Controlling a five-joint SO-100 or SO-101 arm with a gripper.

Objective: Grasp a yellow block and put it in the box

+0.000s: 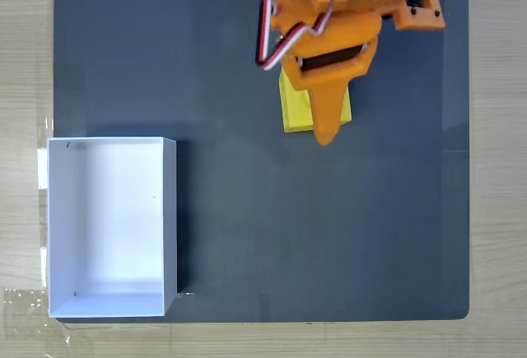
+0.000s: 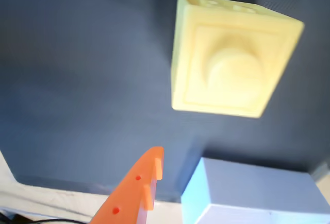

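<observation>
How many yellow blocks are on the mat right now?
1. The yellow block sits on the dark mat, partly under the orange claw, up and right of the white box.

Jaws over yellow block (image 1: 296, 109), box (image 1: 170, 210) apart

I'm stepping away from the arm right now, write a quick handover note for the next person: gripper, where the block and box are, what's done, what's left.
Gripper: above the yellow block in the fixed view, covering part of it. One orange finger shows in the wrist view, apart from the block; whether the jaws are open cannot be told, and no grip on the block is visible.
Yellow block: on the dark mat, stud face toward the wrist camera.
Box: white, at the mat's lower left in the fixed view, nothing inside.
Done: approach to the block.
Left: grasp the block, carry it to the box, release it inside.
</observation>
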